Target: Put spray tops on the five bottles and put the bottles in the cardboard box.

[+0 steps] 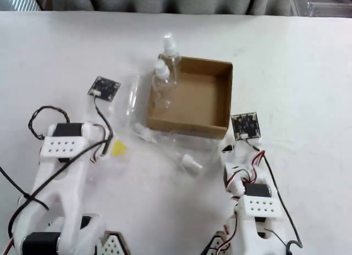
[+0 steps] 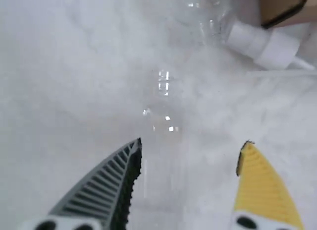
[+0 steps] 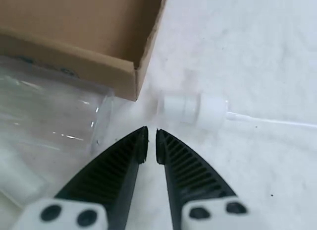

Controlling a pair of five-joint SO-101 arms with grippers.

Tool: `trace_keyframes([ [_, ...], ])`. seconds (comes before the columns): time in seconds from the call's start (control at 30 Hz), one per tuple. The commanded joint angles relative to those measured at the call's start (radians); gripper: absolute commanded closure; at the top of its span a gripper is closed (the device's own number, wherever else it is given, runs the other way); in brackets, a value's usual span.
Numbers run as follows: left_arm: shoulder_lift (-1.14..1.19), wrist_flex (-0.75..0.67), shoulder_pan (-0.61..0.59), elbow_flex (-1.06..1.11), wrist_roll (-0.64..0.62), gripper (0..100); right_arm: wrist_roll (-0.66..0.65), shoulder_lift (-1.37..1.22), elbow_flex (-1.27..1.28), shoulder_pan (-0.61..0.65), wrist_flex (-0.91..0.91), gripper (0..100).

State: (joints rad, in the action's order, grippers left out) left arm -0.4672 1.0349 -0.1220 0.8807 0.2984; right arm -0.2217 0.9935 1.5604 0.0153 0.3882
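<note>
Top-down view: a white table holds a cardboard box, with two capped bottles upright at its far left corner.
Left wrist view: left gripper wide open and empty, a clear bottle lying just ahead. Right wrist view: right gripper nearly closed and empty, a loose spray top just beyond its tips.

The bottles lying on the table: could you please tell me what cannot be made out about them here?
- High view: how many lie before the box; clear plastic fades into the white table.
- Left wrist view: the bottle ahead of the left tool shows only glints, no outline.
- Right wrist view: the edge cuts off a second bottle; neck unseen.
</note>
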Motion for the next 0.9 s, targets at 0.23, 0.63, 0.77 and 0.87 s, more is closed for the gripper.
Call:
trace_keyframes([
  [0.23, 0.265, 0.077, -0.128, -0.318, 0.106, 70, -0.009, 0.015, 0.006, 0.001, -0.019, 98.1],
  [0.63, 0.325, 0.232, -0.203, -0.459, 0.331, 70, -0.011, 0.016, 0.006, 0.002, -0.021, 98.1],
  [0.77, 0.325, 0.173, -0.203, -0.408, 0.399, 70, -0.011, 0.016, 0.006, 0.002, -0.021, 98.1],
  [0.87, 0.325, 0.138, -0.197, -0.367, 0.404, 70, -0.011, 0.016, 0.006, 0.002, -0.021, 98.1],
])
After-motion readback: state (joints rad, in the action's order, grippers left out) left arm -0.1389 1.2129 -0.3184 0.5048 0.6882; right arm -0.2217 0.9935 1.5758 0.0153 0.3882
